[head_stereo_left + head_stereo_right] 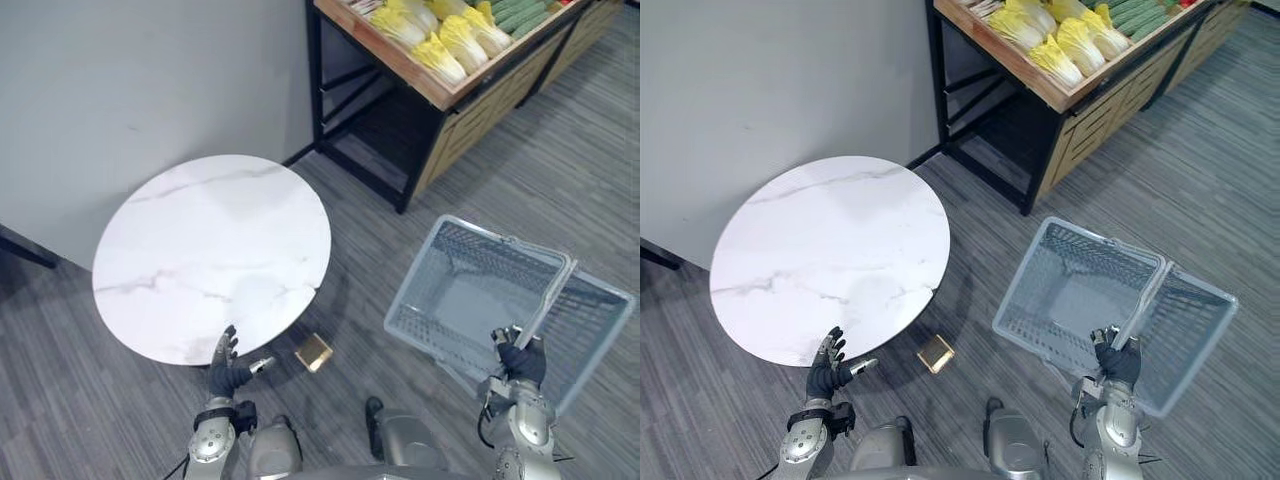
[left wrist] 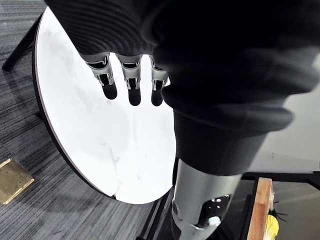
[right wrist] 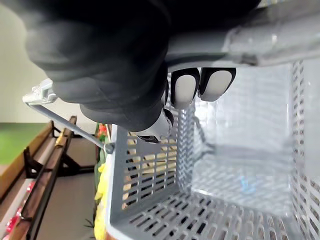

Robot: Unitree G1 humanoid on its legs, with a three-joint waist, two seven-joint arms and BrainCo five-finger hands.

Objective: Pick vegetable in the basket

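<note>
Right fingers (image 3: 185, 87): curled round the handle (image 1: 548, 300) of the basket, thumb underneath; a closed, loaded grip.
Right hand (image 1: 520, 360): low on the robot's right, carrying the basket from its near side.
Left fingers (image 2: 131, 82): straight and spread, holding nothing.
Left hand (image 1: 228, 368): raised just beside the near edge of the round white surface (image 1: 200, 250), apparently not touching it.
Basket (image 1: 415, 285): grey mesh, empty, hanging tilted from the single handle above the floor.
Vegetables: pale yellow cabbages (image 1: 440, 40) and a pile of green vegetables (image 1: 520, 15) lie on the produce stand (image 1: 440, 95), at its front edge, well apart from both hands.
Floor: a small gold block (image 1: 314, 352) lies between the surface's base and the robot.
Progress: by my reading nothing is picked yet; the stand has yet to be approached.
Risk, swing: the basket pivots on a thin handle, so walking could set it swinging into the stand's dark frame.
Risk, footing: the block sits near the likely path and could catch a step.
Risk, left side: the open hand could clip the surface's rim on turning.
</note>
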